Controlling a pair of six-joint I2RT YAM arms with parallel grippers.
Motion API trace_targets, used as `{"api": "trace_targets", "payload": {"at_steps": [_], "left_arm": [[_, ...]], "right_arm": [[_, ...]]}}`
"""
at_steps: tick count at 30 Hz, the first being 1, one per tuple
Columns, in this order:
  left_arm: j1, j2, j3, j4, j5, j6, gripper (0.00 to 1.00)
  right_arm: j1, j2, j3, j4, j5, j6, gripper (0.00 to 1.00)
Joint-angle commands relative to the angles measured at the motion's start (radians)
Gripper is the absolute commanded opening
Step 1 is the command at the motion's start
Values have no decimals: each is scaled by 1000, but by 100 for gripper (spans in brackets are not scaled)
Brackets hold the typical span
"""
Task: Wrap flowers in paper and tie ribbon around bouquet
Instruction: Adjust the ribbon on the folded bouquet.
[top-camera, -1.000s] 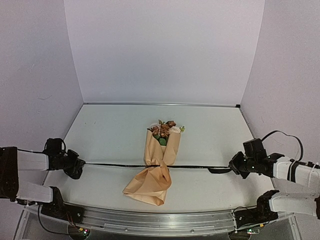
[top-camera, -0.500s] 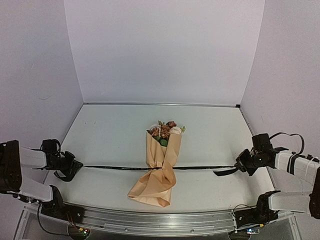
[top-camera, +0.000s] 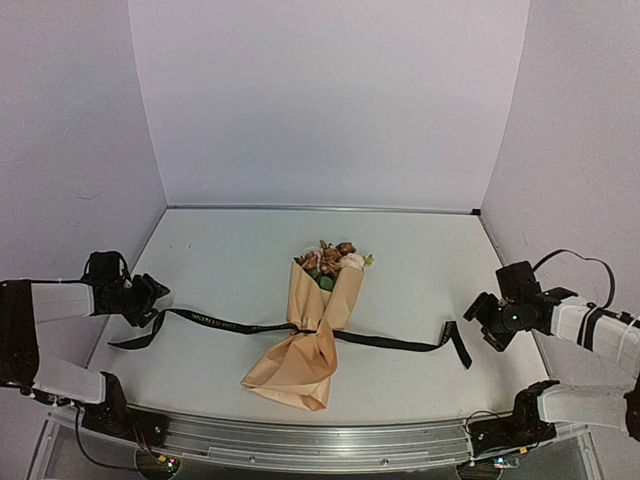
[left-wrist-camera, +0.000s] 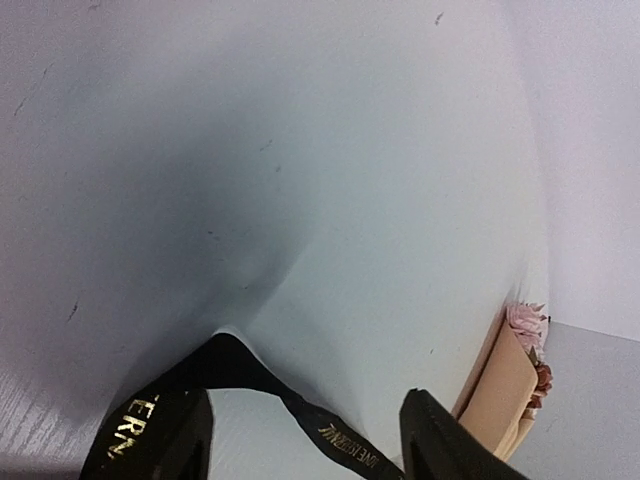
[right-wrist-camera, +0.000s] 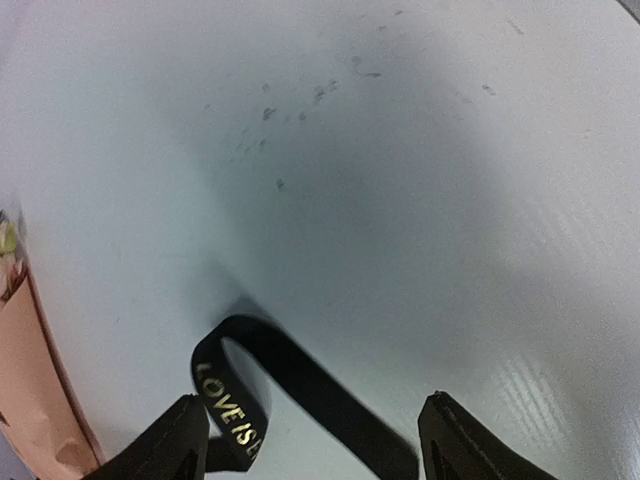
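At the far left we see the left gripper (top-camera: 153, 299) low over the table (top-camera: 420, 250), its fingers (left-wrist-camera: 165, 445) spread wide and clamping nothing. In its wrist view the ribbon (top-camera: 215, 322) shows in the gap between them, slack, with gold lettering on it. We follow the black band to the middle of the table, where it cinches the bouquet (top-camera: 318, 310) at its narrow waist. The paper (top-camera: 295, 368) flares toward the near edge and the flowers (top-camera: 333, 260) poke from the far rim. The right tail lies flat and curls at its end near the right gripper (top-camera: 484, 322), whose fingers (right-wrist-camera: 165, 445) also stand well apart, gripping nothing. The looped end lies in front of their gap.
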Motion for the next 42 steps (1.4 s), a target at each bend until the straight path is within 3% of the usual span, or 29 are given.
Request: {"api": "trace_targets", "payload": {"at_steps": [1,3,7,18,25,35,42], "left_arm": [[-37,-108,86,-88,-29,13,72],[-68,-129,88,-84,-17,-51,73],[-233,-132,73,-38,-50,-200,72],[-589,30,3,236,-119,-480,71],[-732,113,22,315,-160,-604,71],[-833,283,41,461,-164,-691,71],[-845,372,68,499,-175,-742,71]], "right_arm": [[165,-60,35,8,103,141,79],[245,-69,23,48,131,231,81],[394,-24,-14,223,175,413,82],[690,364,134,499,286,715,84],[741,511,172,600,263,844,83],[752,688,177,792,184,963,79],[740,700,126,847,222,968,60]]}}
